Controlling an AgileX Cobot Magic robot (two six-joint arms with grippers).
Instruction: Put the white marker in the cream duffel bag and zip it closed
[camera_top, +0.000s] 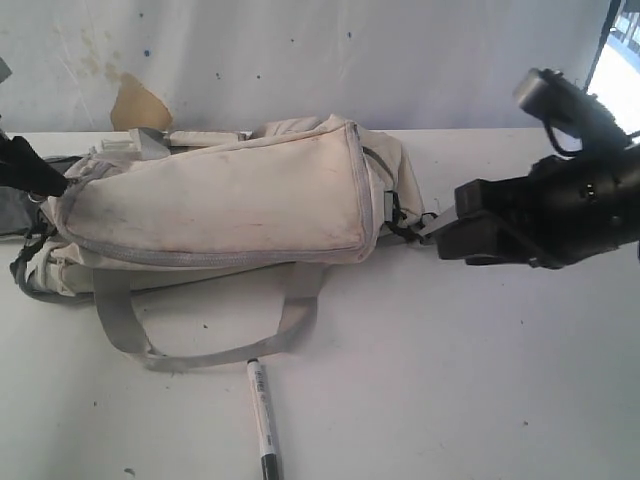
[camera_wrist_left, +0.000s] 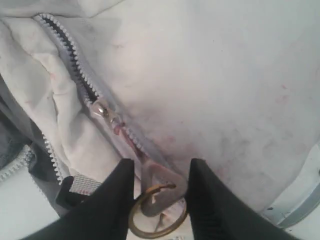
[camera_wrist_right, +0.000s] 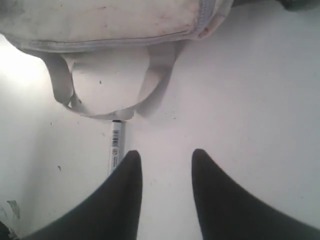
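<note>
Cream duffel bag (camera_top: 230, 200) lying on the table (camera_top: 450, 380), white marker (camera_top: 262, 415) on the table just beside the bag's grey strap (camera_top: 200, 355), left gripper (camera_wrist_left: 162, 162) pinching the zipper pull (camera_wrist_left: 162, 184), right gripper (camera_wrist_right: 165, 152) spread above the table

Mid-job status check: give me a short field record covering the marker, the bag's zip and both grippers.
marker: slim white marker with black cap, lying on the white table outside the bag, one end at the grey webbing strap
bag: soft cream fabric duffel bag, lying on the table
zipper: teeth parted on one side of the metal slider, meshed on the other
left gripper: fingers flank the zipper pull tab; whether it is clamped is unclear
right gripper: open over bare table, holding nothing
task: marker not yet bagged
</note>
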